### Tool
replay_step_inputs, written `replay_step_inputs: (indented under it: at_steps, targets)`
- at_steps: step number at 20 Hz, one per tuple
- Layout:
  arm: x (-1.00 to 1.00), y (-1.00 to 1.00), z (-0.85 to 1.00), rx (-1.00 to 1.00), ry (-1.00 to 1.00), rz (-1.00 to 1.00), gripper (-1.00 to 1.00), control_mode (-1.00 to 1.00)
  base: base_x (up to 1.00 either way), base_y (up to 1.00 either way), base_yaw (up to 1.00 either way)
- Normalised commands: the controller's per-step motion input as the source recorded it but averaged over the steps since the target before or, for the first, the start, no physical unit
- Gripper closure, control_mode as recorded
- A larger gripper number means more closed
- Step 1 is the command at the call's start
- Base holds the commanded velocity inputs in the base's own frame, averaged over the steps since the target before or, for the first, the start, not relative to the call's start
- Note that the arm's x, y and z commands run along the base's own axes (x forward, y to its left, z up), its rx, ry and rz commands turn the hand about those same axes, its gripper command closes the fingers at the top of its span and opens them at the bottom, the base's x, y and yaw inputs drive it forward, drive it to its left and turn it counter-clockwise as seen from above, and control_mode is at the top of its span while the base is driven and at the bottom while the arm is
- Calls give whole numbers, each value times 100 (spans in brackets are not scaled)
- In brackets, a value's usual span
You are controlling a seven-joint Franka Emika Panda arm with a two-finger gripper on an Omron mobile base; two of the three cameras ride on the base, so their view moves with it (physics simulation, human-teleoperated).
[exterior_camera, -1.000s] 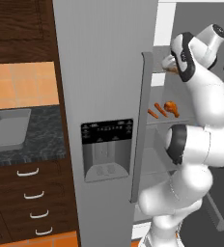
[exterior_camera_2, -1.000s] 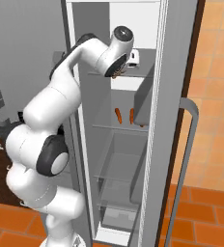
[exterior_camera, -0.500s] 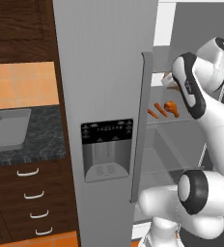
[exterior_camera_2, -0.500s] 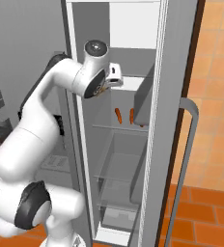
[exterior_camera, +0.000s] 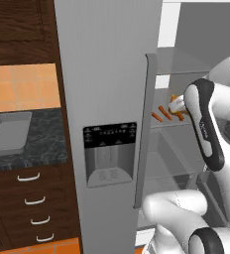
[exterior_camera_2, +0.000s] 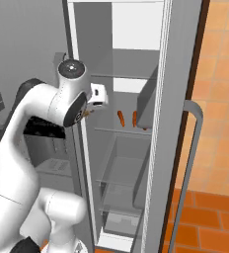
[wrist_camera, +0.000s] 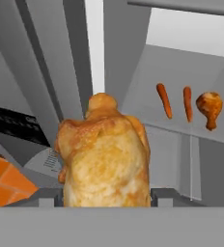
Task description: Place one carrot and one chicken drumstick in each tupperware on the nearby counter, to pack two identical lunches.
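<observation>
In the hand view a golden-brown chicken drumstick (wrist_camera: pixel 104 154) stands between my fingers, and my gripper (wrist_camera: pixel 105 195) is shut on it. Behind it, on a shelf of the open fridge, lie two carrots (wrist_camera: pixel 164 100) (wrist_camera: pixel 187 103) and a second chicken drumstick (wrist_camera: pixel 209 108). From the right base view my gripper (exterior_camera_2: pixel 97 99) hangs at the fridge's left edge, left of the carrots (exterior_camera_2: pixel 120 117). In the left base view the gripper (exterior_camera: pixel 176 105) sits just right of the carrots (exterior_camera: pixel 157 117). A light-grey rectangular tupperware (exterior_camera: pixel 8 131) rests on the dark counter (exterior_camera: pixel 42 149) at far left.
The grey fridge door (exterior_camera: pixel 107 124) with its dispenser panel stands between the arm and the counter. The other fridge door with a long handle (exterior_camera_2: pixel 193 163) hangs open on the right. Brown drawers with silver handles (exterior_camera: pixel 30 198) sit under the counter.
My hand has drawn back left and down from deeper in the fridge to its left edge, carrying the drumstick. The elbow has swung lower. The carrots have not moved.
</observation>
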Motion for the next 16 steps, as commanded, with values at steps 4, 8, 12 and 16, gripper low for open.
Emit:
replay_step_inputs:
  at_steps: [4, 8, 12, 16]
  targets:
    - [-75, 30, -2, 0, 1, 0, 100, 100, -22, 18, 0]
    - [0, 0, 0, 0, 0, 0, 100, 100, -94, 95, 0]
    - [0, 0, 0, 0, 0, 0, 100, 100, -50, 100, 0]
    - [0, 0, 0, 0, 0, 0, 100, 100, -3, 100, 0]
